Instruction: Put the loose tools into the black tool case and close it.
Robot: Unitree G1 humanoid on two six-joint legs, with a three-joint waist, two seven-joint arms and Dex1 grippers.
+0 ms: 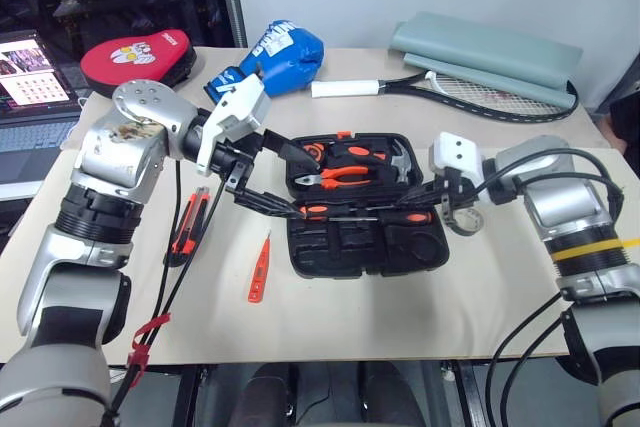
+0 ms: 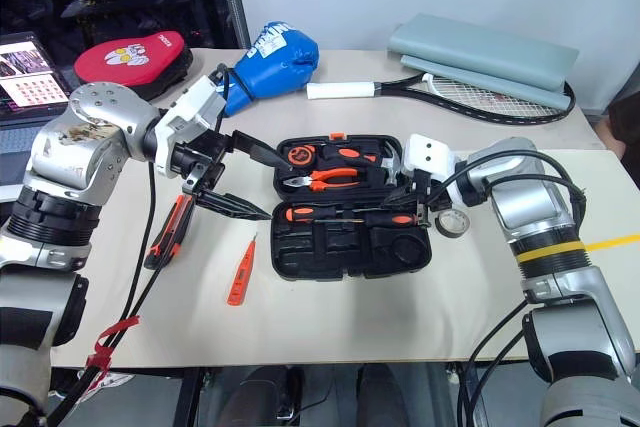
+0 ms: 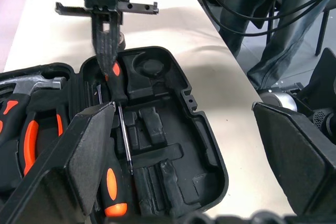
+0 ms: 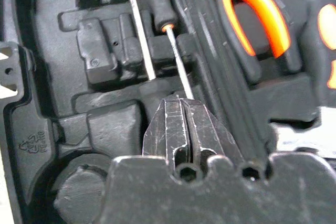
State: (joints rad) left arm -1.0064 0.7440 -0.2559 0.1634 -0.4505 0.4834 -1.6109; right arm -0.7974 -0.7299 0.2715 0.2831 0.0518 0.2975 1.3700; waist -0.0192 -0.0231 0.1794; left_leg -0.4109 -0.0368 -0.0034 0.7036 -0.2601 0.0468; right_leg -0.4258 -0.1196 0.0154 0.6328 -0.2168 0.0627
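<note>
The black tool case (image 1: pixel 330 257) lies open in the middle of the table. Two orange-and-black screwdrivers (image 1: pixel 335 212) lie across its near half. My right gripper (image 1: pixel 428 199) is shut at the case's right edge, its tips (image 3: pixel 107 59) down on one screwdriver's handle; nothing shows between the fingers (image 4: pixel 168 129). The dark tape roll (image 1: pixel 464 219) sits on the table just beside that gripper. My left gripper (image 1: pixel 305 184) hangs open above the case's left side, holding nothing. The orange-and-black utility knife (image 1: pixel 190 227) and the thin red tester pen (image 1: pixel 258 269) lie loose left of the case.
Pliers (image 1: pixel 345 175) and a hammer (image 1: pixel 400 159) fill the case's far half. Behind it lie a tennis racket (image 1: pixel 470 87), a blue boxing glove (image 1: pixel 275 55), a red punch pad (image 1: pixel 140 52) and a grey-green cover (image 1: pixel 490 52). A laptop (image 1: pixel 30 97) stands at the far left.
</note>
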